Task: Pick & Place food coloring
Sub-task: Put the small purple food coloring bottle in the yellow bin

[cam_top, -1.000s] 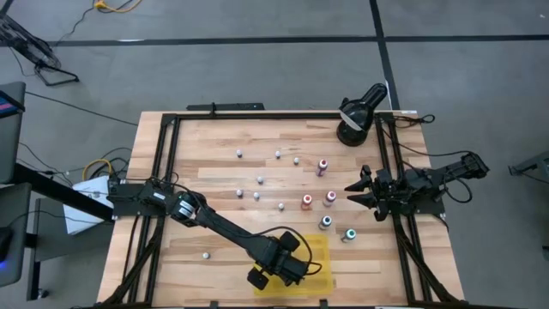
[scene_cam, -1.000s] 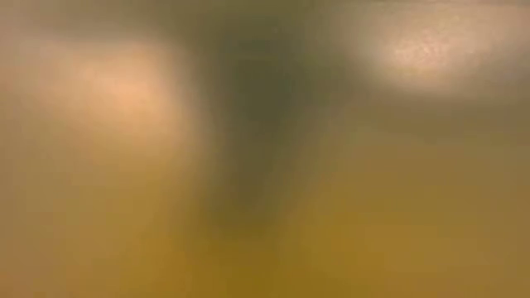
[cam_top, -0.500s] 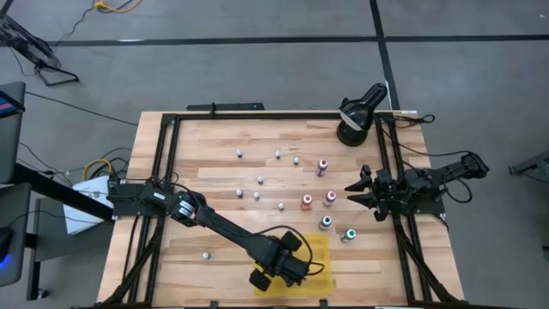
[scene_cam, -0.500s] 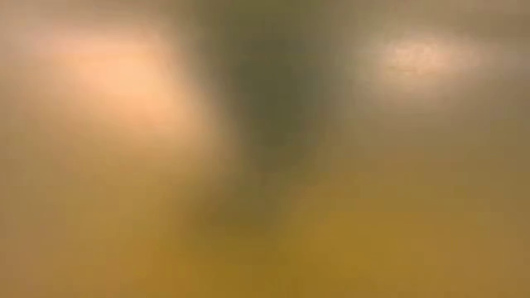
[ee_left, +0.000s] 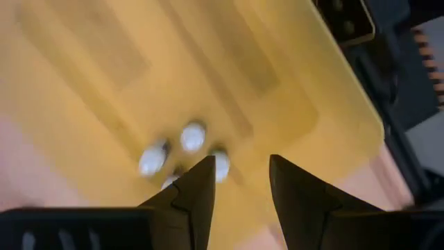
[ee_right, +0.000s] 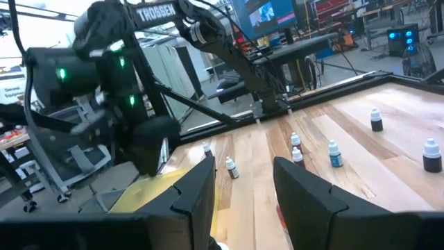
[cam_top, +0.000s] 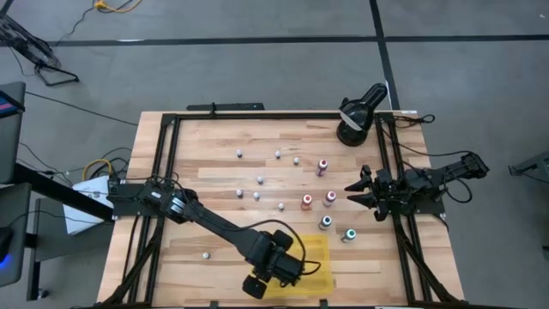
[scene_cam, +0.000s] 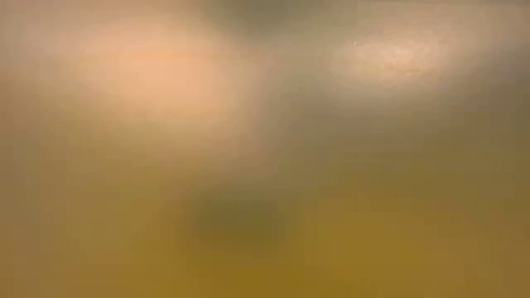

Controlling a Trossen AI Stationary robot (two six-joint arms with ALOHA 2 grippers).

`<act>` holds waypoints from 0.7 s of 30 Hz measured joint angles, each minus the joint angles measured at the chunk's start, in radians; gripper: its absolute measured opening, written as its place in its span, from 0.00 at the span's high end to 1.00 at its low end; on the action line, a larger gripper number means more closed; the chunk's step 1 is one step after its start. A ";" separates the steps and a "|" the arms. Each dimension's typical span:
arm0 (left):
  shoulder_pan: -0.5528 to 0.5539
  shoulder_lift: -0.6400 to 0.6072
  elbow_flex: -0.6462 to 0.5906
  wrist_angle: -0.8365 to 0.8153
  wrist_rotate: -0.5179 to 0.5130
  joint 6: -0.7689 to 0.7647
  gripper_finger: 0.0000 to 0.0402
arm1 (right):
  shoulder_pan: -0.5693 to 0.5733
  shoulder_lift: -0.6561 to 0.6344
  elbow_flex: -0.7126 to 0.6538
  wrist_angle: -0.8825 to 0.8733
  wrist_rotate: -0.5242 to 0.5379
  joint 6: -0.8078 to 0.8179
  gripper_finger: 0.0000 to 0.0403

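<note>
Finding the left gripper [ee_left: 240,162] hanging low over the flat yellow plastic tray [ee_left: 291,83] at the table's near edge, fingers narrowly parted and gripping nothing. Spotting the small white-capped food coloring bottles [ee_left: 193,137] clustered in the tray just beside the fingertips. Judging the placing as done, so advising a straight lift, avoiding any sideways sweep that might topple the cluster. Reading the caps as round, end-on discs: likely standing upright, long axes pointing up toward the wrist. Noting the right gripper [cam_top: 364,190] waiting at the table's right edge, fingers apart and empty, near more colour-capped bottles [cam_top: 307,202].
</note>
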 joint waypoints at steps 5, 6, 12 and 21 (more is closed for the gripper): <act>-0.031 -0.041 -0.001 -0.098 -0.077 0.030 0.68 | 0.000 0.000 0.000 0.000 0.000 0.000 0.66; -0.036 -0.049 -0.001 -0.104 -0.082 0.032 0.68 | 0.000 0.000 0.000 0.000 0.000 0.000 0.66; -0.055 -0.082 -0.001 -0.114 -0.088 0.025 0.68 | 0.000 0.000 0.000 0.000 0.000 0.000 0.66; -0.072 -0.102 -0.020 -0.142 -0.102 0.058 0.68 | 0.000 0.000 0.000 0.000 0.000 0.000 0.66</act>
